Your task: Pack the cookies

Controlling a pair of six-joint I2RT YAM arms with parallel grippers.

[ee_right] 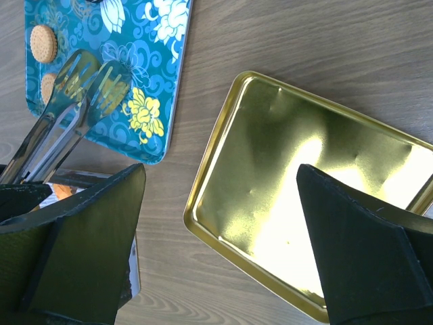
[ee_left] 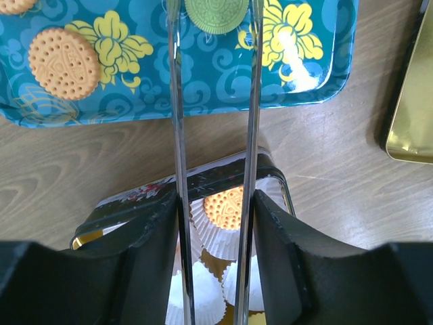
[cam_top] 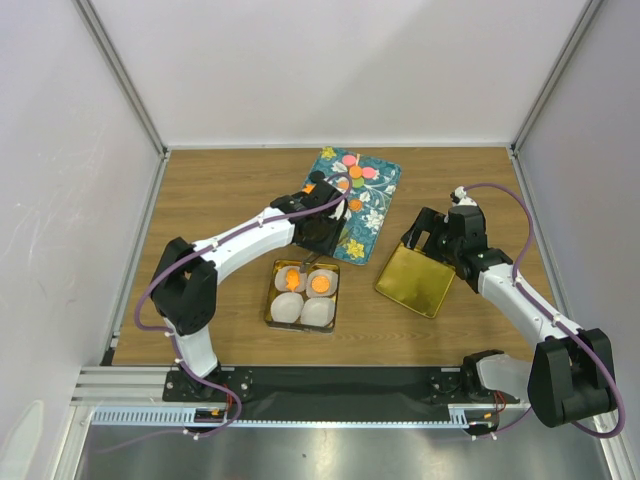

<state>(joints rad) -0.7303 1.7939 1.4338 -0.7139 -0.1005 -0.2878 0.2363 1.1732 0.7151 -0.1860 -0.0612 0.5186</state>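
Note:
My left gripper (cam_top: pixel 320 235) (ee_left: pixel 216 198) is shut on metal tongs (ee_left: pixel 174 101) (ee_right: pixel 86 80) that reach over the teal tray (cam_top: pixel 385 195) (ee_left: pixel 203 88). The tong ends look empty in the right wrist view. Orange, pink and green cookies (cam_top: pixel 356 172) lie on the tray. In the left wrist view an orange cookie (ee_left: pixel 64 62) lies left of the tongs and a green one (ee_left: pixel 216 13) between their arms. The tin (cam_top: pixel 270 300) holds white paper cups, two with orange cookies (cam_top: pixel 320 284) (ee_left: pixel 226 206). My right gripper (cam_top: pixel 430 240) (ee_right: pixel 223 271) is open above the gold lid (cam_top: pixel 415 280) (ee_right: pixel 304 183).
Two paper cups (cam_top: pixel 303 313) at the near side of the tin hold nothing. White walls enclose the wooden table (cam_top: pixel 220 190) on three sides. The gold lid lies right of the tin, just off the tray's near right corner.

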